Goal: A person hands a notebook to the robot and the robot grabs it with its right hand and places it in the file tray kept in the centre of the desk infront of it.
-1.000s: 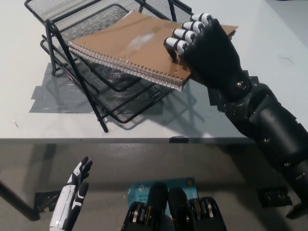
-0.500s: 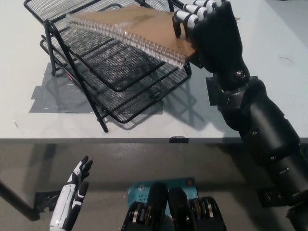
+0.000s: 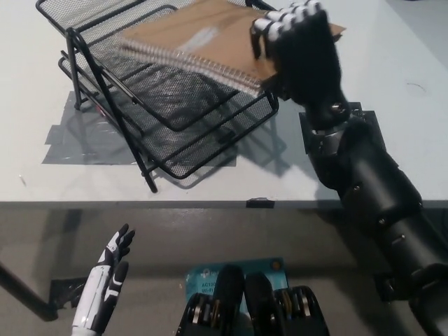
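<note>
Right hand gripping notebook over the upper tier of the file tray.

You will see the black right hand [image 3: 302, 52] closed on the near right corner of the brown card-covered spiral notebook [image 3: 210, 35], its pale-tipped fingers [image 3: 276, 24] curled over the matt cover. The notebook's silver wire coil runs along its near edge. It lies tilted across the upper shelf of the black wire-mesh two-tier file tray [image 3: 161, 133]; whether it rests on the mesh or is held just clear cannot be told. The tray's thin rod legs stand on the smooth white desk [image 3: 210, 183], with grey tape patches beside its left end. The white left hand [image 3: 105, 280] hangs well below the tray, off the desk's near edge, fingers straight and apart, holding nothing.
</note>
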### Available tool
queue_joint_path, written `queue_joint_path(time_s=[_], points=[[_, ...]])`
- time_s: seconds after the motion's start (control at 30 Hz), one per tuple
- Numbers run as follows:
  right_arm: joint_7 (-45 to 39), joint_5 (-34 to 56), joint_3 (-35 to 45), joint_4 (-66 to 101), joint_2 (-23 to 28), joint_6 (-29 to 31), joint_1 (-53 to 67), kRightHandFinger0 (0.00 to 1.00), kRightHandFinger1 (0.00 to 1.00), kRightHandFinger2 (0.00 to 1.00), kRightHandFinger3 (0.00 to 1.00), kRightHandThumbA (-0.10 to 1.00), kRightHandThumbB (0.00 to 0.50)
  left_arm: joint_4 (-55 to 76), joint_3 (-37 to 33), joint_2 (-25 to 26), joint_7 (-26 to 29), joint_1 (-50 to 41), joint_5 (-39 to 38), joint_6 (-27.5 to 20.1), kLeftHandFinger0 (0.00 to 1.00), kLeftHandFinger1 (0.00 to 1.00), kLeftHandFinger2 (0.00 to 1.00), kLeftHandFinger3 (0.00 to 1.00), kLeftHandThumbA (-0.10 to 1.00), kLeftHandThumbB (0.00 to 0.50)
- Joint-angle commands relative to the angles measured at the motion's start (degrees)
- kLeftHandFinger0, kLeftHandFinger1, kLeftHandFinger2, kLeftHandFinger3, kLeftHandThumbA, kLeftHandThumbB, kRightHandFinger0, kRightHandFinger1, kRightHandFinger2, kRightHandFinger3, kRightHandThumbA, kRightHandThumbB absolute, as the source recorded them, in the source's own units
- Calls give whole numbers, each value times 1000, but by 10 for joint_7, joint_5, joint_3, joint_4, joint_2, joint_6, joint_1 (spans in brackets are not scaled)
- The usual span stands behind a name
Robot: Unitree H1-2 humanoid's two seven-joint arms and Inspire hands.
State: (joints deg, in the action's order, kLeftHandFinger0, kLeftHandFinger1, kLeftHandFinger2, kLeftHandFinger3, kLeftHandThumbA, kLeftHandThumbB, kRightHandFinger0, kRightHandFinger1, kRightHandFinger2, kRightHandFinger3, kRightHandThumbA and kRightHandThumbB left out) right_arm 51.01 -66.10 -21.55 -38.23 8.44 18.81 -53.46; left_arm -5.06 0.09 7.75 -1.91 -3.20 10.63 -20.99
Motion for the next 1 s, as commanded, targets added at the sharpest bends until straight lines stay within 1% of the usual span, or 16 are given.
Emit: queue_joint_path(time_s=[0.0, 0.03, 0.07, 0.17, 0.2, 0.33, 0.37, 0.43, 0.5, 0.57, 0.67, 0.7, 0.77, 0.83, 0.87, 0.97], points=[[80, -32, -53, -34, 22, 29, -76, 0, 0, 196, 265, 700, 0, 1, -1, 5, 5, 8, -7, -25, 1000, 1000, 1000, 1000, 1000, 345], [81, -39, -65, -40, 26, 31, -81, 0, 0, 203, 292, 720, 0, 1, -1, 5, 4, 9, -8, -24, 1000, 1000, 1000, 1000, 1000, 346], [56, -47, -86, -38, 34, 36, -83, 0, 0, 232, 346, 806, 0, -2, -1, 6, 6, 12, -5, -29, 1000, 1000, 1000, 1000, 1000, 337], [43, -46, -108, -38, 41, 41, -87, 0, 0, 222, 356, 823, 0, -4, -2, 8, 7, 14, -1, -32, 1000, 1000, 1000, 1000, 1000, 339], [51, -55, -122, -44, 43, 35, -91, 0, 0, 162, 324, 832, 3, -4, -2, 10, 7, 15, 2, -31, 1000, 1000, 1000, 1000, 1000, 346], [49, -42, -131, -38, 46, 29, -90, 0, 0, 136, 324, 827, 0, -3, -2, 11, 4, 17, -3, -27, 1000, 1000, 1000, 1000, 1000, 353], [48, -39, -131, -36, 46, 30, -90, 0, 0, 151, 341, 831, 0, -2, -2, 10, 3, 17, -4, -25, 1000, 1000, 1000, 1000, 1000, 368], [54, -39, -134, -34, 45, 27, -92, 0, 0, 168, 383, 819, 0, 1, -3, 9, 1, 15, -8, -21, 1000, 1000, 1000, 1000, 1000, 367], [61, -34, -132, -34, 40, 30, -96, 0, 0, 170, 396, 762, 0, 3, -4, 9, 1, 17, -7, -20, 1000, 1000, 1000, 1000, 1000, 341], [59, -24, -127, -26, 35, 32, -97, 0, 0, 158, 382, 748, 0, 4, -5, 10, 1, 19, -5, -23, 1000, 1000, 1000, 1000, 1000, 317], [59, -21, -123, -20, 31, 28, -101, 0, 0, 165, 383, 757, 0, 3, -5, 9, 0, 21, -8, -24, 1000, 1000, 1000, 1000, 1000, 319], [65, -20, -117, -25, 26, 19, -108, 0, 0, 231, 437, 769, 0, 5, -6, 9, -1, 21, -10, -20, 1000, 1000, 1000, 1000, 1000, 316], [69, -15, -112, -32, 22, 17, -113, 0, 0, 236, 440, 769, 0, 6, -6, 9, -3, 21, -12, -19, 1000, 1000, 1000, 1000, 1000, 313], [69, -11, -106, -38, 15, 7, -117, 0, 0, 228, 392, 797, 0, 10, -6, 9, -7, 19, -20, -13, 1000, 1000, 1000, 1000, 1000, 318], [68, -1, -99, -45, 9, 10, -118, 0, 0, 201, 324, 731, 0, 9, -6, 9, -5, 18, -16, -16, 1000, 1000, 1000, 1000, 1000, 308], [73, 29, -74, -69, -9, 15, -121, 0, 0, 165, 241, 728, 0, 9, -8, 11, -3, 18, -9, -20, 1000, 1000, 1000, 1000, 1000, 307]])
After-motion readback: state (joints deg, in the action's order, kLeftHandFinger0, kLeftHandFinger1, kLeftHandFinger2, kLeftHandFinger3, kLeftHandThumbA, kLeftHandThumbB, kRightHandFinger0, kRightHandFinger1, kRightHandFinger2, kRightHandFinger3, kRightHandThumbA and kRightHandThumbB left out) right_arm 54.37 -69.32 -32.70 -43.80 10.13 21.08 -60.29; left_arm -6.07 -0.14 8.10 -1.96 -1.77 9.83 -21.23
